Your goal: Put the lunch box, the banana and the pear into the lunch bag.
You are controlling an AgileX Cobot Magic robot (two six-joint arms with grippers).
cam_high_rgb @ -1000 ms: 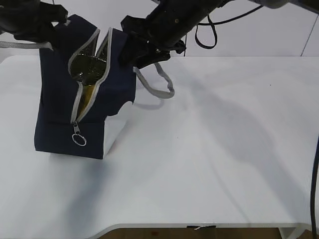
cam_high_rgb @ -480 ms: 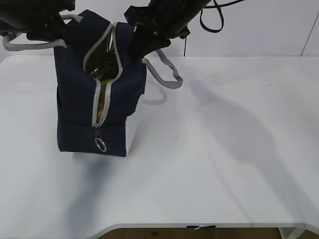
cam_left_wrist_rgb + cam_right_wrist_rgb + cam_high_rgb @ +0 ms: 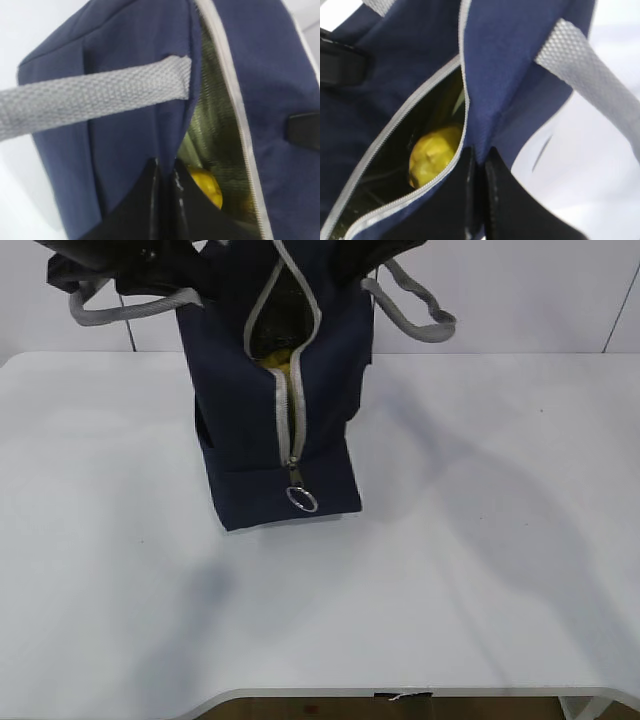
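Note:
The navy lunch bag (image 3: 260, 410) hangs upright just above the white table (image 3: 480, 540), its zipper end with the ring pull (image 3: 301, 500) facing the camera and its top gaping open. My left gripper (image 3: 165, 172) is shut on the bag's left top edge, beside a grey strap handle (image 3: 100, 97). My right gripper (image 3: 479, 157) is shut on the bag's right top edge. A yellow pear (image 3: 432, 155) lies inside the bag; it also shows in the left wrist view (image 3: 206, 186). The lunch box and the banana are hidden. In the exterior view both grippers are mostly cut off at the top edge.
The bag's grey strap handles hang out to the left (image 3: 120, 310) and to the right (image 3: 425, 315). A white wall stands behind the table. The table's front edge (image 3: 400, 692) runs along the bottom of the exterior view.
Both grippers have carried the bag to the right and turned it upright. Its zipper end now faces the camera squarely, and the white side panel no longer shows.

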